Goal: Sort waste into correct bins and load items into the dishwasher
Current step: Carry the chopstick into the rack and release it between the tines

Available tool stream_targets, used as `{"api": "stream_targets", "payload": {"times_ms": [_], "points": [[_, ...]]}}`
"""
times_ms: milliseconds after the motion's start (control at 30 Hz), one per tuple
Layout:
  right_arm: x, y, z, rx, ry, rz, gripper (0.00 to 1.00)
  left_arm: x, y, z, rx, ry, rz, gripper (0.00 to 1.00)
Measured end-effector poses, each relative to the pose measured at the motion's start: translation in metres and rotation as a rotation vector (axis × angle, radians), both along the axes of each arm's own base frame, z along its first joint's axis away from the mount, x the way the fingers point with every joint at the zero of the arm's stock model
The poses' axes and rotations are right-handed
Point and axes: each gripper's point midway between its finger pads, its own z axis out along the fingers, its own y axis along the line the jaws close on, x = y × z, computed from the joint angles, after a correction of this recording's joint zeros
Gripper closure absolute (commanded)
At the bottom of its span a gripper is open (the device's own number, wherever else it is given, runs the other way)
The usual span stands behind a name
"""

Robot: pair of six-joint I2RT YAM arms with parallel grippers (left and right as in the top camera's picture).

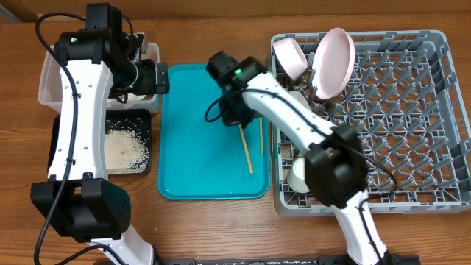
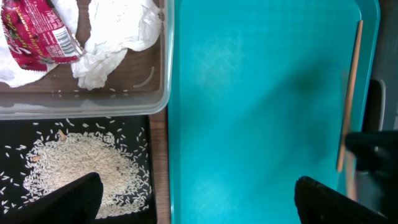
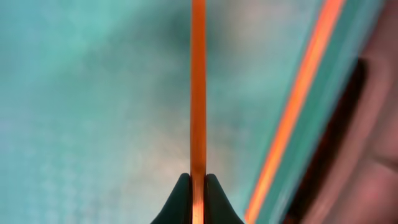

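Overhead top-down; wrist views near, probably downward, sharing teal tray (image 1: 191, 147).

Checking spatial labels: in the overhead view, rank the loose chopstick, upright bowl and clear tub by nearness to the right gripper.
1. Loose chopstick, on the teal tray beside the right gripper.
2. Upright bowl, rack's top-left corner.
3. Clear tub, far left.

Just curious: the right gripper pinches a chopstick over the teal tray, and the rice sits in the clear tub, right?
No: the rice lies in the black tray, not the clear tub, as the left wrist view shows. The rest holds.
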Motion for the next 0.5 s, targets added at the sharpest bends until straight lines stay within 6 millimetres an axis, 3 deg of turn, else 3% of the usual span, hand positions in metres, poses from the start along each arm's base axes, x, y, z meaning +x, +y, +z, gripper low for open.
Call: {"api": "stream_targets", "payload": {"times_ms": [300,500], "points": [[-0.007,-0.052,0.099,0.040,-0.093,-0.070,0.96,0.000,0.000,0.000,0.000,0.000,0.000,0.00],[-0.020,-0.088,0.133,0.012,-0.115,-0.129,0.96,0.000,0.000,0.000,0.000,0.000,0.000,0.00]]}}
